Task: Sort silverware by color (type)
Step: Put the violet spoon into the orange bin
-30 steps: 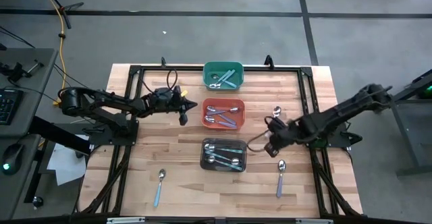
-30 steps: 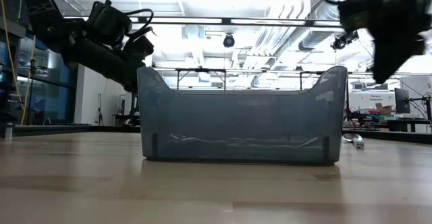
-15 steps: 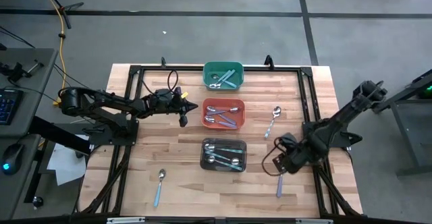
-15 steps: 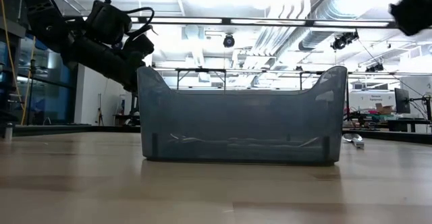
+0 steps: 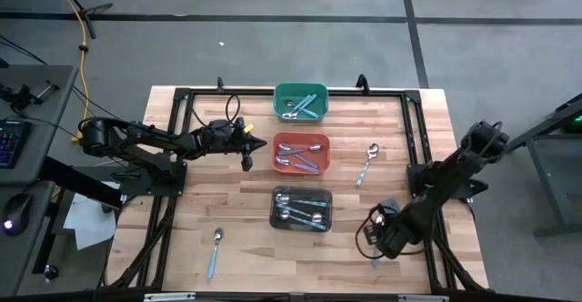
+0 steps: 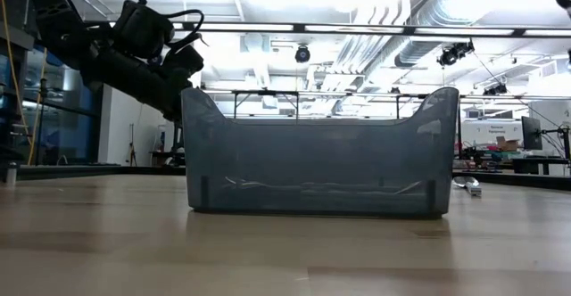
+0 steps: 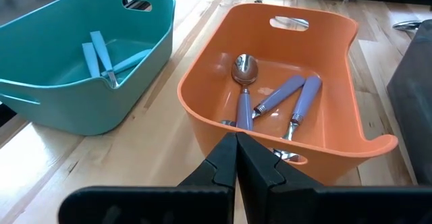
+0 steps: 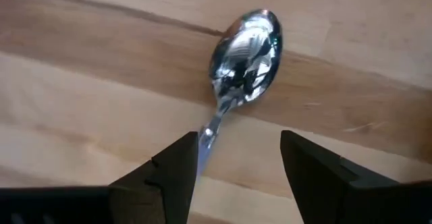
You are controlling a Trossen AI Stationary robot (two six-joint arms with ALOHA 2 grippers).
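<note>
The right hand (image 5: 375,244) is hanging low over the near right part of the counter (image 5: 227,213), its fingers (image 8: 177,169) standing wide apart and straddling the neck of a loose spoon (image 8: 244,47) that is lying flat on the wood. A second ago this hand was higher up the counter, beside the black bin (image 5: 302,208), with its fingers much closer together; it has since been swinging toward the near edge and spreading them. In my judgement that is the approach to the next pick, with no grip yet made. The left hand (image 7: 235,158) is waiting with its fingers pressed together, holding nothing, just beside the orange bin (image 5: 301,152), unchanged over the same second. Lavender-handled spoons (image 7: 278,94) are lying in the orange bin, blue-handled ones (image 7: 100,55) in the green bin (image 5: 301,102), and more in the black bin. Two other spoons are lying loose: one (image 5: 367,160) to the right of the orange bin, one (image 5: 214,252) near the front left. Sorting is therefore partly done, three pieces remaining outside the bins.
</note>
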